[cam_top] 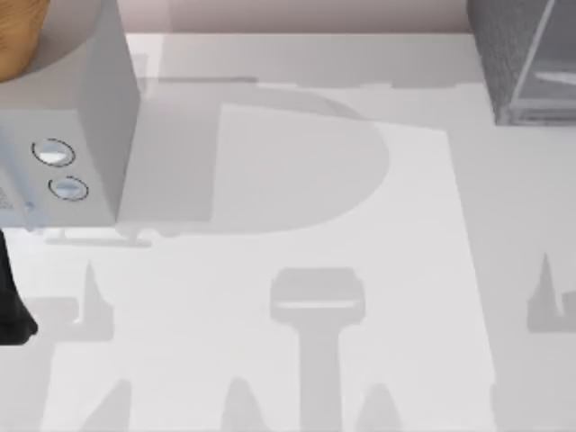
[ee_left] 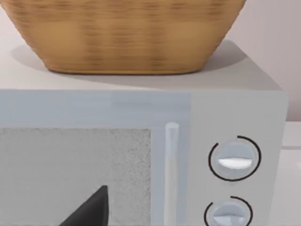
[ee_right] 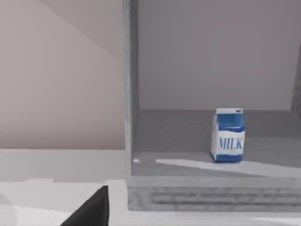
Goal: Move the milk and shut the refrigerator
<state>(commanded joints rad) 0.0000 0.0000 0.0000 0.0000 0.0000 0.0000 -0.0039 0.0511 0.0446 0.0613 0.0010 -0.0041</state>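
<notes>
I see the milk [ee_right: 228, 135] standing upright on the floor inside the refrigerator [cam_top: 526, 63], which sits at two o'clock on my white surface [cam_top: 297, 270], door open. My left tool [ee_left: 89, 209] faces the microwave [ee_left: 235, 141]; my right tool [ee_right: 91, 209] faces the refrigerator. I cannot tell either tool's opening.

Upper left: light grey box [cam_top: 81, 117] with two round knobs [cam_top: 59, 169] — wicker basket [cam_top: 18, 36] on top. Upper right corner: speckled refrigerator [cam_top: 504, 54] — open front. White table [cam_top: 297, 270] with shadows. Dark arm [cam_top: 11, 301] at left edge.
</notes>
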